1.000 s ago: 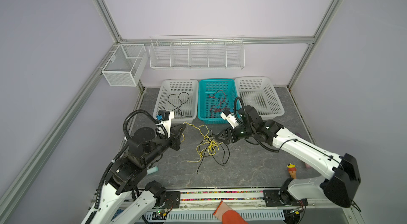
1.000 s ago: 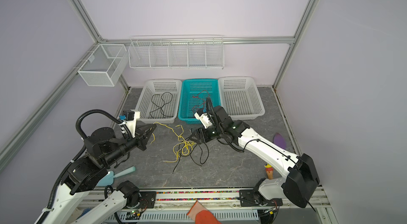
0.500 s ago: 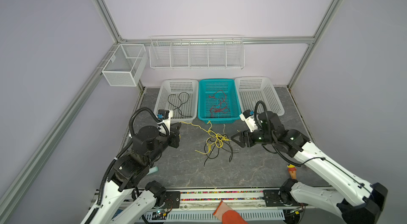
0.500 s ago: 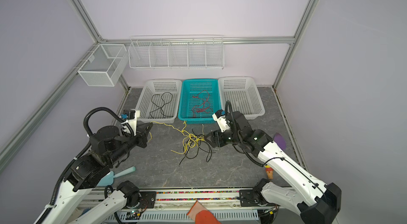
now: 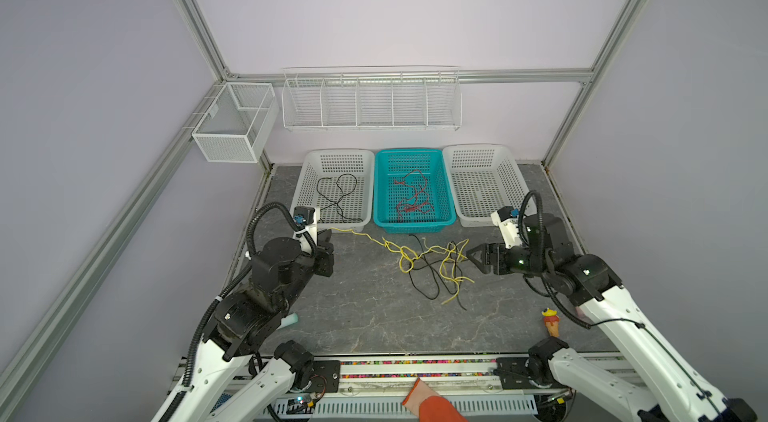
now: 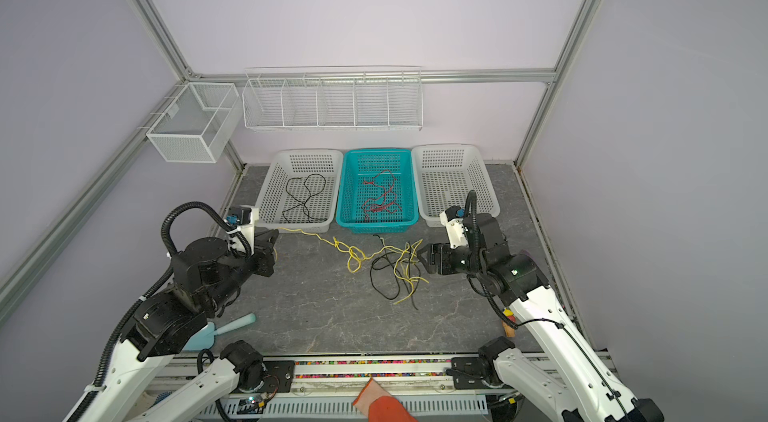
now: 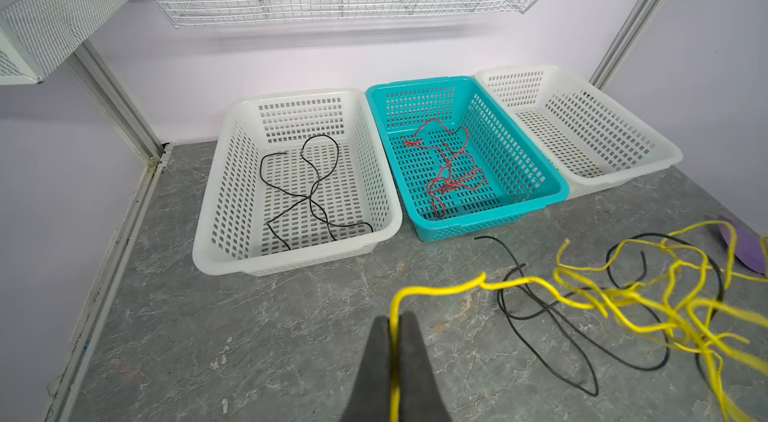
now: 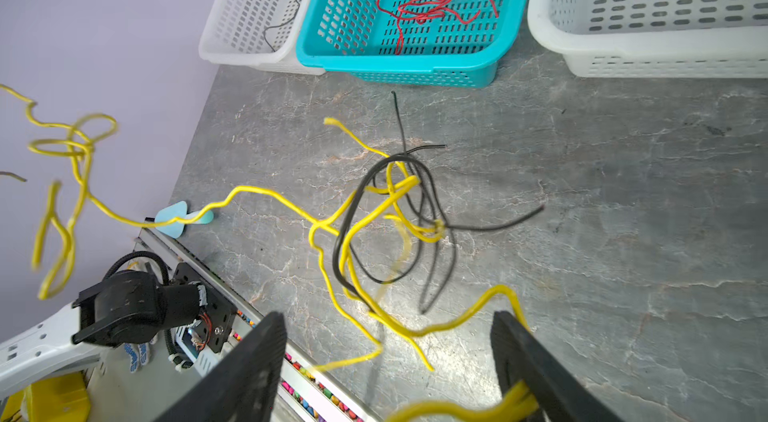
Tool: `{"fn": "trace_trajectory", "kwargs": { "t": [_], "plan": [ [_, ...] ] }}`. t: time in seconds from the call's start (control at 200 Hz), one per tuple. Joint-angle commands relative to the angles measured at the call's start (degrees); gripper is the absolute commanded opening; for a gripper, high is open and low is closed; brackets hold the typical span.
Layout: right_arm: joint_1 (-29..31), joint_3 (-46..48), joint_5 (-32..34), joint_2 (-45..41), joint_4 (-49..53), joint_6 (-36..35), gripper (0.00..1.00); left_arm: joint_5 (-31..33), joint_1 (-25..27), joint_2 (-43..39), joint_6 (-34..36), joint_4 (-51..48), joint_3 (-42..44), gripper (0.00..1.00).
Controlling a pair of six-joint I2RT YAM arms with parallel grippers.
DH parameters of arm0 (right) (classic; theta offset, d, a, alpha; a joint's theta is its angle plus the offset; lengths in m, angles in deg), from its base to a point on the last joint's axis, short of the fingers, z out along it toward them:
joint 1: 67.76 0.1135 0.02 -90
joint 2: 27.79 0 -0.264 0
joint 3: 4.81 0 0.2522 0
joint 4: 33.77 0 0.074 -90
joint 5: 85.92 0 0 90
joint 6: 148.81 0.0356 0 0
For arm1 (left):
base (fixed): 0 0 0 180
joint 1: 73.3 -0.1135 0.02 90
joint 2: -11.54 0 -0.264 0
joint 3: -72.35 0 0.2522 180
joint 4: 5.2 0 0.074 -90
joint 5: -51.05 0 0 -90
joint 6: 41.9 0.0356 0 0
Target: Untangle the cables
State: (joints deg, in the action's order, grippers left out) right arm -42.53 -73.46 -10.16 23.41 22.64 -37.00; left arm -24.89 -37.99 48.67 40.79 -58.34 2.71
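A tangle of yellow cables (image 5: 432, 259) and a black cable (image 5: 424, 281) lies on the grey floor between my arms, also in a top view (image 6: 399, 270). My left gripper (image 7: 395, 318) is shut on one yellow cable's end, seen in both top views (image 5: 326, 234) (image 6: 272, 236); that cable runs taut to the tangle. My right gripper (image 8: 386, 316) stands open at the tangle's right side (image 5: 471, 256) (image 6: 422, 254), with yellow strands (image 8: 515, 399) draped against one finger. A black cable (image 5: 338, 200) lies in the left white basket (image 5: 305, 191). Red cables (image 5: 411, 200) lie in the teal basket (image 5: 446, 191).
A third white basket (image 5: 515, 187) stands at the right of the row. A wire shelf (image 5: 370, 125) and a mesh box (image 5: 232, 125) hang on the walls. A blue scoop (image 6: 224, 328), a small toy (image 5: 550, 318) and a purple object (image 7: 744, 245) lie on the floor.
My right gripper has drawn back to the right and opened wider. The tangle has shifted right and spread out. My left gripper has pulled a little left, the yellow cable still in it.
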Motion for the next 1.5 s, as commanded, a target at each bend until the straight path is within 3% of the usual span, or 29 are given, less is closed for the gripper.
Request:
{"fn": "trace_trajectory", "kwargs": {
  "t": [0.0, 0.215, 0.275, 0.37, 0.625, 0.855, 0.93, 1.155, 1.315, 1.495],
  "plan": [
    [-0.56, 0.81, -4.15, 1.53, 1.88, -0.63, 0.81, -0.41, -0.42, -0.04, -0.96, 0.61, -0.02, 0.00],
    [1.11, -0.10, -3.32, 2.96, -0.20, -2.13, 0.79, -8.84, -0.42, 1.12, -1.79, 4.53, 1.01, 0.00],
    [2.12, -0.58, -6.85, 2.09, -3.23, -2.81, 0.79, -9.43, -0.41, 2.83, -3.00, 4.30, 0.86, 0.00],
    [6.21, 0.73, -9.83, 0.75, -10.48, -3.50, 0.80, -12.06, -0.42, 4.35, -7.06, 7.34, 1.82, 0.00],
    [15.33, 4.11, -8.02, 6.62, -22.50, -6.86, 0.80, -21.02, -0.42, 5.02, -16.90, 16.81, 2.12, 0.00],
    [18.94, 3.59, -4.28, 13.67, -29.82, -5.84, 0.78, -31.56, -0.42, 2.91, -14.40, 19.77, 3.45, 0.00],
    [19.20, 2.16, -5.50, 15.85, -30.88, -7.30, 0.73, -28.92, -0.42, 1.25, -14.04, 18.77, 4.07, 0.00],
    [19.81, 7.75, -7.86, 15.91, -38.74, -8.76, 0.73, -17.73, -0.42, -2.67, -18.14, 18.02, 4.31, 0.00],
    [20.03, 8.82, -8.69, 13.20, -40.53, -7.75, 0.73, -18.68, -0.42, -1.24, -19.92, 18.71, 3.85, 0.00],
    [20.03, 11.87, -13.18, 9.09, -44.79, -5.20, 0.74, -13.69, -0.42, -1.20, -30.74, 23.29, 7.32, 0.00]
  ]
}}
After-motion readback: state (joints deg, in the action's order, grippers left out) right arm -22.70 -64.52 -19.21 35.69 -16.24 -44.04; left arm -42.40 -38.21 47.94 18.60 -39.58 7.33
